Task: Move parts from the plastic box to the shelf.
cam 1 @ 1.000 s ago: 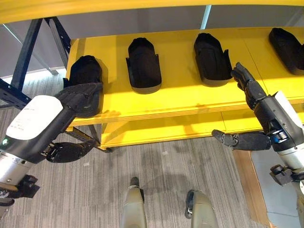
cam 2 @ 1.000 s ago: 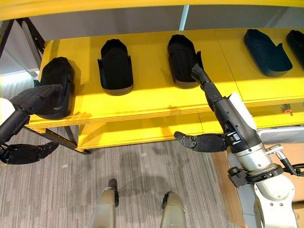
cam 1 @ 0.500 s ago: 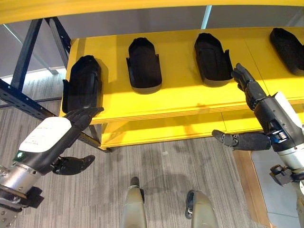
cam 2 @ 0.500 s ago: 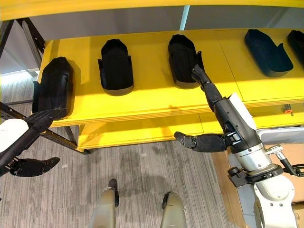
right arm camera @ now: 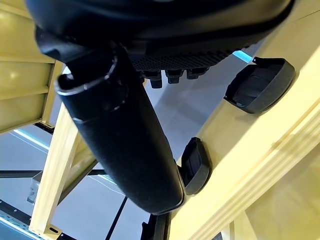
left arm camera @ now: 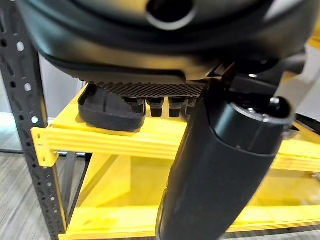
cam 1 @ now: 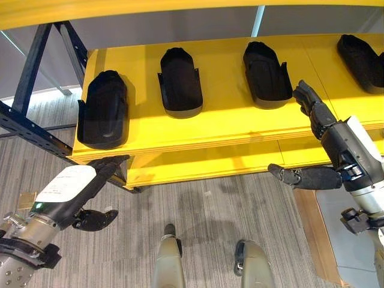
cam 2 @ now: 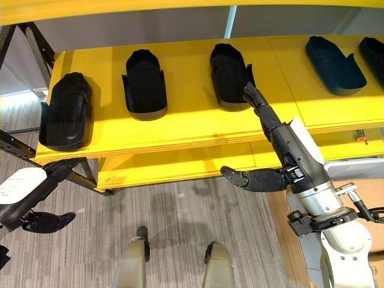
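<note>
So, a row of black moulded plastic parts is laid out on the upper board of a yellow shelf [cam 1: 228,123] carried on a dark blue perforated steel frame [cam 1: 27,129]. From the robot's left, the first black part [cam 1: 103,110] is set right at the front left corner of the board, the second black part [cam 1: 180,81] sits further back, and the third black part [cam 1: 264,74] is lined up next to that. Two more dark parts [cam 2: 335,57] can be made out toward the right end of the shelf.

The left hand [cam 1: 90,189] is held slightly above board height, in front of the shelf's left corner, over the grey striped carpet [cam 1: 204,210]. Its fingers are stretched out straight with the thumb spread apart, nothing is held, and the first part is well clear of it, on the board ahead. In the left wrist view that same part [left arm camera: 112,107] is seen resting at the shelf edge, past the fingers.

The right hand [cam 1: 321,129] is raised at the shelf's front edge, fingers straight and pointed out over the board, thumb stuck out sideways. Its fingertips [cam 2: 249,93] are in the air well above the board, clear of the third part. Nothing is gripped by it.
</note>
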### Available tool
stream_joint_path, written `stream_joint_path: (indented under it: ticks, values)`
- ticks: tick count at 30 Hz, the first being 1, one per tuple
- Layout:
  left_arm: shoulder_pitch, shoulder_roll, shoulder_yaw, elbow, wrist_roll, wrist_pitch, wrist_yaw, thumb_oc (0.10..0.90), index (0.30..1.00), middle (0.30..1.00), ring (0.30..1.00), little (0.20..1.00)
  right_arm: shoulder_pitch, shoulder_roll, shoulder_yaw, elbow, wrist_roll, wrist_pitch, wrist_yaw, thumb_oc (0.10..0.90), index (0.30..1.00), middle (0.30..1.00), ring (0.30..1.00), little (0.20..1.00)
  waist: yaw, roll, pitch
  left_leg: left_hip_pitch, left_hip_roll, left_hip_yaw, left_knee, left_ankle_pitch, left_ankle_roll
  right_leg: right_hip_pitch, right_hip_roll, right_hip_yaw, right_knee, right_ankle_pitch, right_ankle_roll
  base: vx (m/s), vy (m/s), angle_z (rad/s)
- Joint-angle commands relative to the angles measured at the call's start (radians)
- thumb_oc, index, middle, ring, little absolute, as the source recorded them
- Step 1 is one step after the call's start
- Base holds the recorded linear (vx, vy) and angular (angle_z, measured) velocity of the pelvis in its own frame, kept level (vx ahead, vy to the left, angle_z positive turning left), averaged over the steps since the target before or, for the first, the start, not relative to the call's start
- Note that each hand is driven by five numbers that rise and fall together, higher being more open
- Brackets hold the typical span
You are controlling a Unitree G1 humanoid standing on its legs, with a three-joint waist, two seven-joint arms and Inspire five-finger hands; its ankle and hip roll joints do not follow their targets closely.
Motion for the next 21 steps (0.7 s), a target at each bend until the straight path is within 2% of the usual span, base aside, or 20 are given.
stream_joint_path:
  ticks: [1,9,21]
  values:
    - [-0.048,0.049,0.043,-0.016,0.024,-0.016,0.047,0.900,1.000,1.000,1.000,1.000,-0.116,-0.004,-0.053,-0.067,0.032,-0.073,-0.048,0.900,1.000,1.000,1.000,1.000,-0.026,-0.018,-0.022,0.019,-0.037,0.036,0.056,-0.106,0.100,0.061,0.047,0.003,-0.052,0.001,-0.050,0.00,0.000,0.00]
    - [-0.082,0.046,0.005,0.053,0.061,-0.008,0.060,0.900,1.000,1.000,1.000,1.000,-0.121,-0.001,-0.053,-0.063,0.029,-0.069,-0.054,0.900,1.000,1.000,1.000,1.000,-0.030,-0.018,-0.019,0.013,-0.038,0.037,0.064,-0.110,0.102,0.054,0.048,0.009,-0.048,-0.001,-0.052,0.00,0.000,0.00]
    - [-0.151,0.048,0.005,0.123,0.106,0.002,0.122,0.900,1.000,1.000,1.000,1.000,-0.134,0.003,-0.053,-0.054,0.030,-0.069,-0.064,0.900,1.000,1.000,1.000,1.000,-0.031,-0.014,-0.019,0.008,-0.036,0.041,0.068,-0.112,0.100,0.045,0.047,0.013,-0.045,-0.003,-0.053,0.00,0.000,0.00]
